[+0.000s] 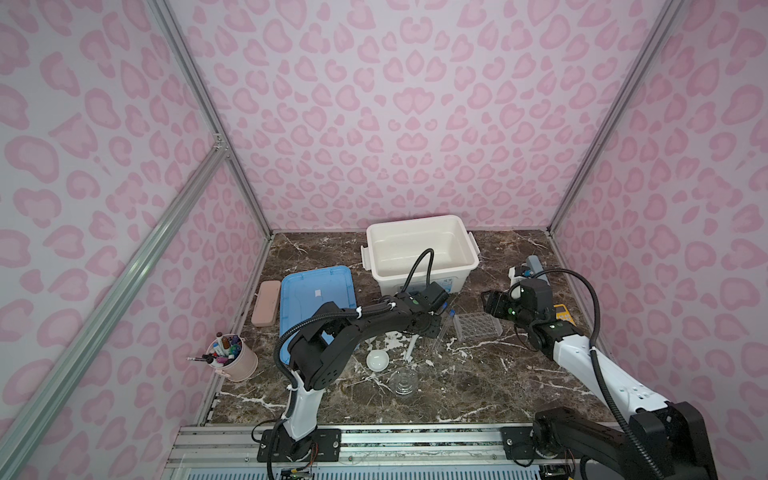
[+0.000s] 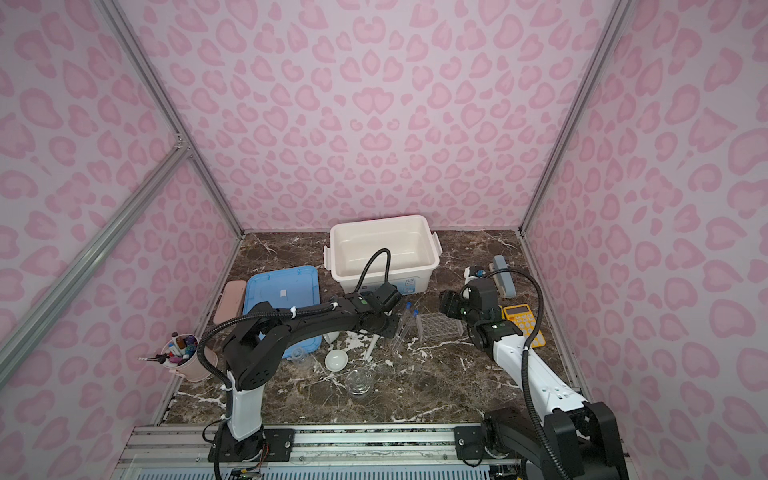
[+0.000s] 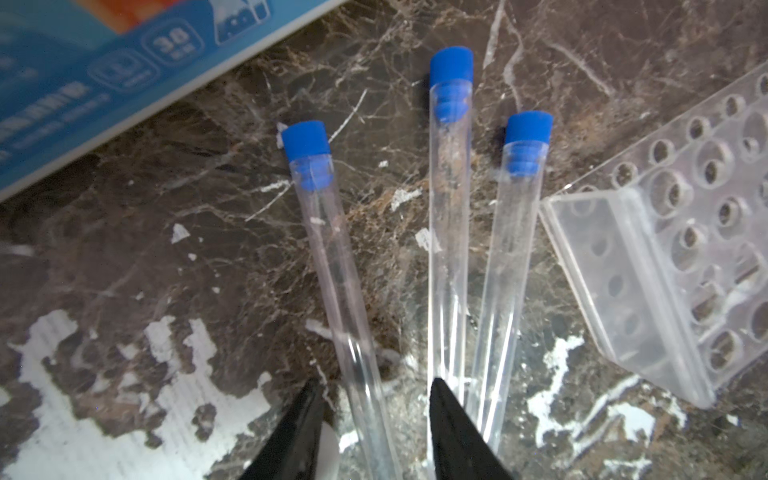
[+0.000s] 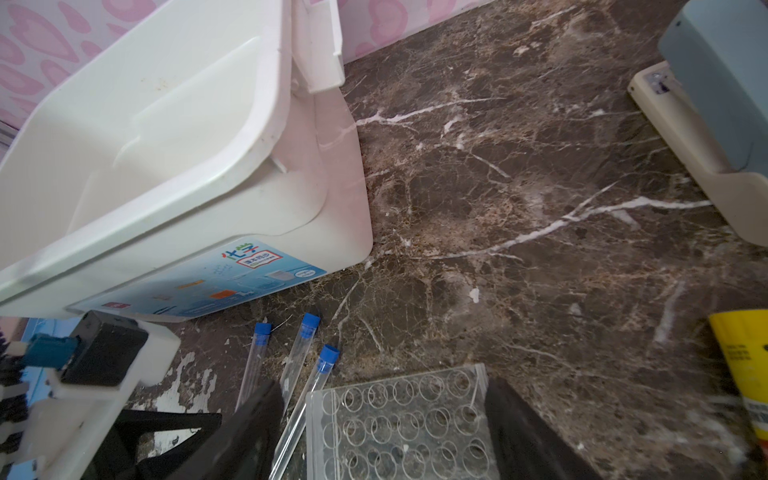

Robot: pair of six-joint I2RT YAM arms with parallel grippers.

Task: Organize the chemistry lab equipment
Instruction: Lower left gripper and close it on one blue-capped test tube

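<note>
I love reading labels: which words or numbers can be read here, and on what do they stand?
"化学": on the blue label of the white box.
"38": in a badge on that label, in the left wrist view.
The label's other print: too small or blurred to read.
Black print on the yellow calculator: blurred.

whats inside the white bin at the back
The white bin looks empty: bare floor and walls in both top views. The left arm's cable covers a thin strip, and the near wall hides the floor edge behind it.
</note>
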